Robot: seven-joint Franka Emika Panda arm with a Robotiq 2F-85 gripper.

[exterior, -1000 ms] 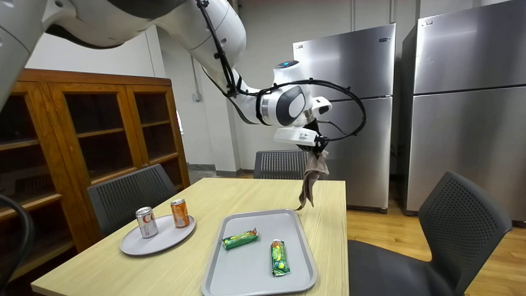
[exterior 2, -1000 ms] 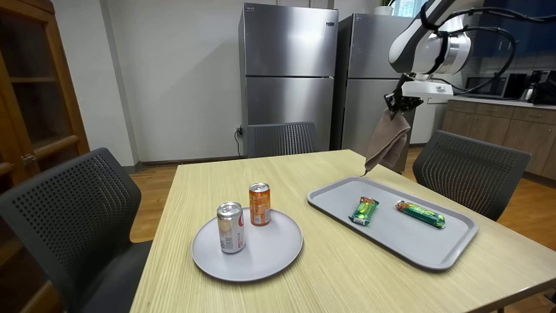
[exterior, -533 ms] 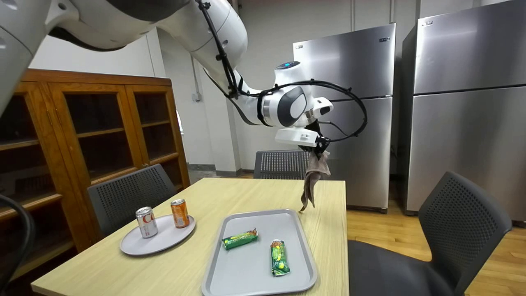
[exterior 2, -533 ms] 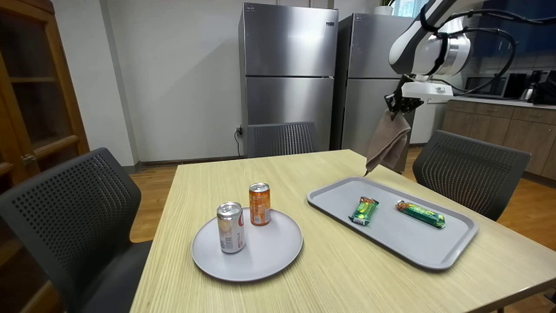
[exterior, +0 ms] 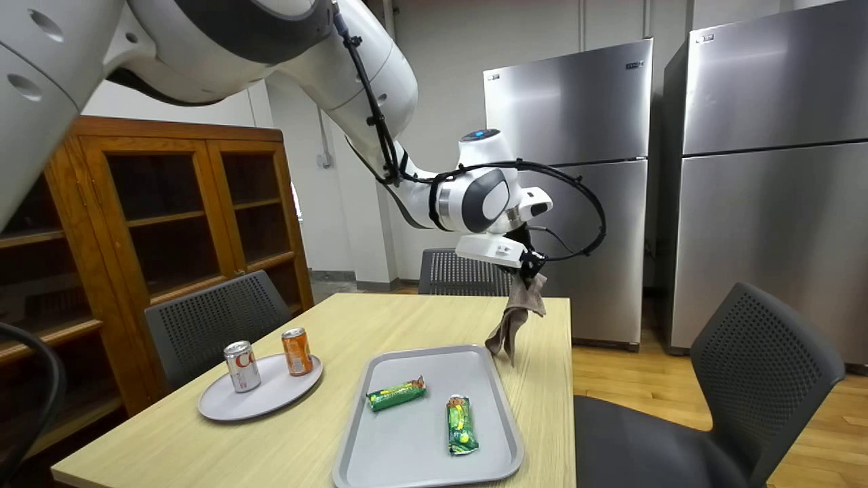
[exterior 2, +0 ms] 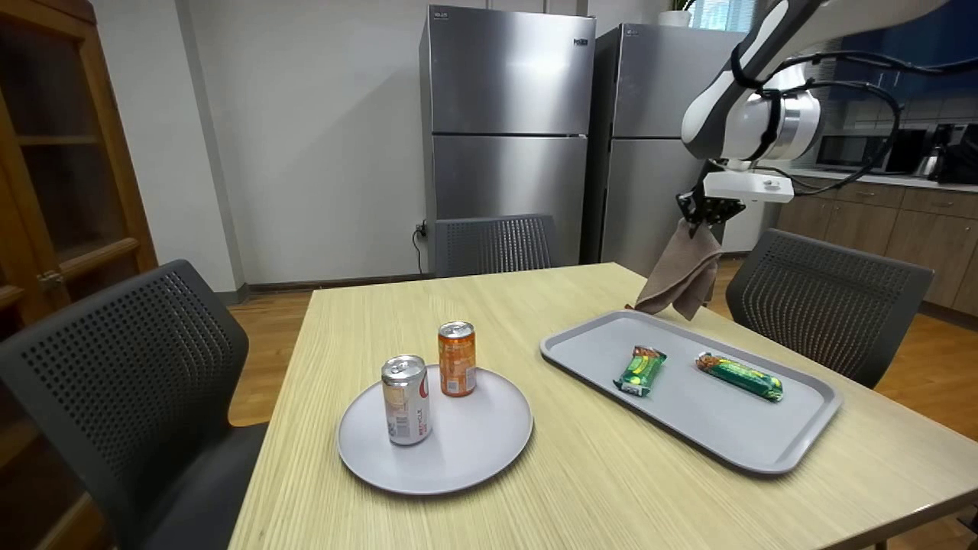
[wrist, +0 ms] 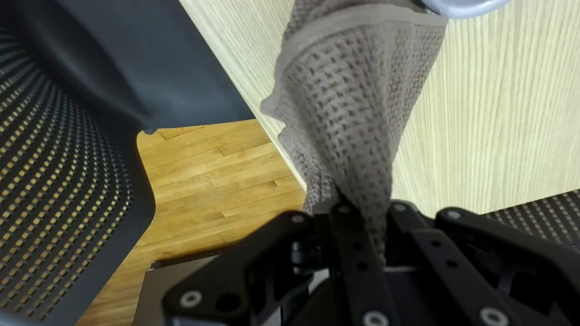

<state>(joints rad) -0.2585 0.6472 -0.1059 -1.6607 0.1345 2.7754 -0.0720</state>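
The jaws are clamped on a brown cloth, which hangs over the desk by a corner of the grey tray, too close to tell whether it touches. In the tray lie a green packet and another green packet, their print too small to read. Farther off, a round plate holds an orange can and a silver can, both upright; the silver one carries red lettering that looks like "RECYCLE".

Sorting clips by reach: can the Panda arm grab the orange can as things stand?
Probably not: its tool pinches the brown cloth, which would need releasing first. The orange can itself looks unobstructed from above, upright on the plate.
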